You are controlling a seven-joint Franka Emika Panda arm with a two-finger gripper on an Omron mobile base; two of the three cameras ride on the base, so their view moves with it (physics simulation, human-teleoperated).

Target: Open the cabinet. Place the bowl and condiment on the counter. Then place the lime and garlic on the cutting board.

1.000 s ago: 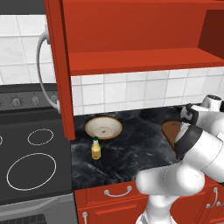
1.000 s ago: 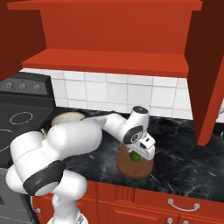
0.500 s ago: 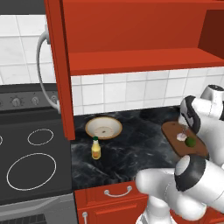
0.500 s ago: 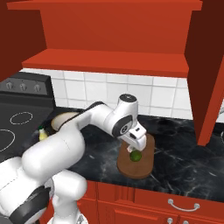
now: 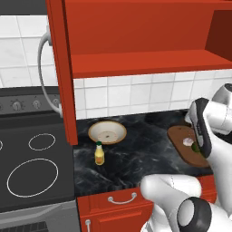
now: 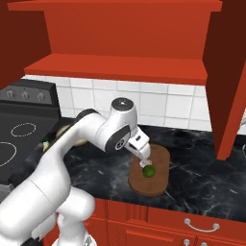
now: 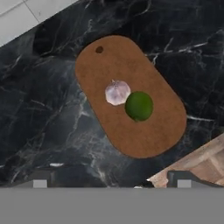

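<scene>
The red cabinet [image 5: 136,63] stands open, its shelf bare. On the black counter [image 5: 136,158] sit the beige bowl [image 5: 107,132] and, just in front of it, the yellow condiment [image 5: 99,154]. The brown cutting board [image 7: 131,131] carries the garlic [image 7: 117,92] and the lime [image 7: 139,106], touching side by side. The same board [image 6: 158,182] and lime [image 6: 148,170] show beneath my gripper [image 6: 144,161]. My gripper [image 7: 111,181] hovers above the board, open and empty. In the left base view my arm partly covers the lime.
The stovetop [image 5: 31,167] lies left of the counter. The left cabinet door [image 5: 59,68] juts out over the stove edge, and the right door [image 6: 228,86] hangs open at the right. Red drawers [image 6: 192,221] run below the counter.
My hand has lifted away from the cutting board, uncovering the garlic that now lies beside the lime. The jaws have stayed open.
</scene>
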